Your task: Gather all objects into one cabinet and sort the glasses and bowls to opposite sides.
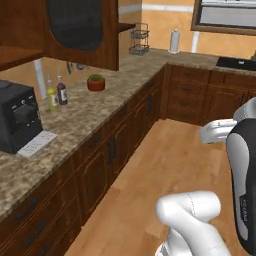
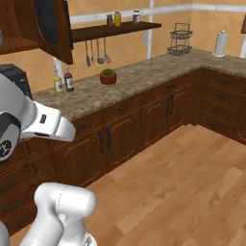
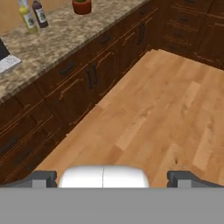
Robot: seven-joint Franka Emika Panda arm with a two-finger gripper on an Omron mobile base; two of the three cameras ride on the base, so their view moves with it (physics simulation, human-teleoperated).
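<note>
None of the mugs or the bowl can be made out; the cabinet [image 1: 82, 32], their destination, hangs high and ahead-left of the claw [image 3: 112, 178], its door swung open with whatever is inside hidden behind it. The claw is spread fully wide, holding nothing, and aims down at the wooden floor [image 3: 162, 113], well apart from the tabletop [image 1: 85, 115]. This looks like the search-and-approach step: next the base likely needs to turn right, away from the cabinet, before any reach. On the tabletop stand a coffee machine [image 1: 17, 122], two bottles [image 1: 56, 91] and a potted plant [image 1: 96, 82].
</note>
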